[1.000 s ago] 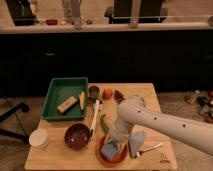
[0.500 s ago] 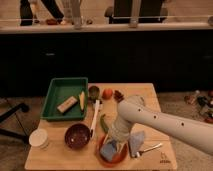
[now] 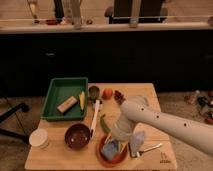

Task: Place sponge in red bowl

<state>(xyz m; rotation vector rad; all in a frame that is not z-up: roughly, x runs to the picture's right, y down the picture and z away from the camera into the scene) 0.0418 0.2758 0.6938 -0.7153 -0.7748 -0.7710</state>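
The red bowl sits at the front middle of the wooden table. A blue-grey sponge lies inside it, toward the bowl's left side. My gripper comes in from the right on the white arm and hangs just above the bowl's right rim, right by the sponge. Its body hides part of the bowl's far rim. I cannot tell whether it still touches the sponge.
A purple bowl stands left of the red bowl, with a white cup further left. A green tray holds a tan bar and a yellow item. A white-handled utensil, green pepper, orange fruit and fork lie nearby.
The gripper has stayed over the red bowl with only a slight shift. The sponge has stayed in the bowl.
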